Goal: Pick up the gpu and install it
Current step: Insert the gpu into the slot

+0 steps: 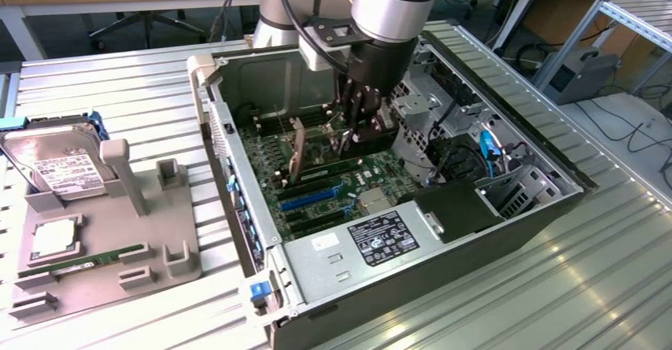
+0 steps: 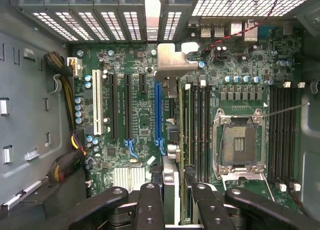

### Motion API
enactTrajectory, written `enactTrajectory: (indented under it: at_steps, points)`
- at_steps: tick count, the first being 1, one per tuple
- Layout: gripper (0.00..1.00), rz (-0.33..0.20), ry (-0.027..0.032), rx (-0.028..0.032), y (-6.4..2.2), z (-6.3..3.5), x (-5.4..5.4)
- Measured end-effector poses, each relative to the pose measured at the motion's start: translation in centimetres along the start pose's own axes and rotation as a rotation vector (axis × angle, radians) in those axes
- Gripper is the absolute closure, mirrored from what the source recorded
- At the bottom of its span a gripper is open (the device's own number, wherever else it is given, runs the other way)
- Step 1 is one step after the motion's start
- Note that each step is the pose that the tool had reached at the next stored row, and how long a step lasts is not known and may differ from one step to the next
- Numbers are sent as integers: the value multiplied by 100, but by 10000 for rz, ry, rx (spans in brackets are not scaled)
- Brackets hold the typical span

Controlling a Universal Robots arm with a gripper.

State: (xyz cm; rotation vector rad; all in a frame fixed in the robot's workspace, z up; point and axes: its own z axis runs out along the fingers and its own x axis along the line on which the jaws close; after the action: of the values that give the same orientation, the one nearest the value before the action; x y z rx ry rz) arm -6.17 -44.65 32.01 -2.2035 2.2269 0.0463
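**Card held on edge above the motherboard**

Inside the open computer case [image 1: 504, 232], the gripper [image 1: 352, 134] hangs from the arm [image 1: 391, 4] with its jaws closed on the gpu [image 1: 297, 152], which stands on edge above the motherboard [image 1: 315, 200], its long side running along the expansion slots. In the wrist view the gpu [image 2: 171, 140] appears edge-on between the dark fingers [image 2: 150, 205], its silvery bracket [image 2: 172, 62] at the end nearest the slotted rear panel [image 2: 100, 19] of the case. The card lies just beside the blue expansion slot [image 2: 159, 115]; whether it is seated in a slot cannot be told. The empty processor socket [image 2: 238, 142] lies on the other side of the card from the blue slot, with memory slots [image 2: 200, 125] between it and the card. A power supply [image 1: 363, 248] with a black label occupies the near end of the case in the exterior view.

At the exterior view's left, well apart from the case, a grey fixture [image 1: 116, 248] rests on the ribbed metal table [image 1: 588, 287]. It carries a hard drive [image 1: 58, 165] with a white label at its far end, a processor [image 1: 53, 240] in the middle, and a green memory stick [image 1: 100, 257] standing on its long edge nearer the camera.
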Motion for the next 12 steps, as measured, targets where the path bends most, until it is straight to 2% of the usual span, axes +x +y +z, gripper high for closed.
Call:
enactTrajectory:
  at_steps: [12]
  points:
    - [73, 0, -1, 0, 6, 9, 35]
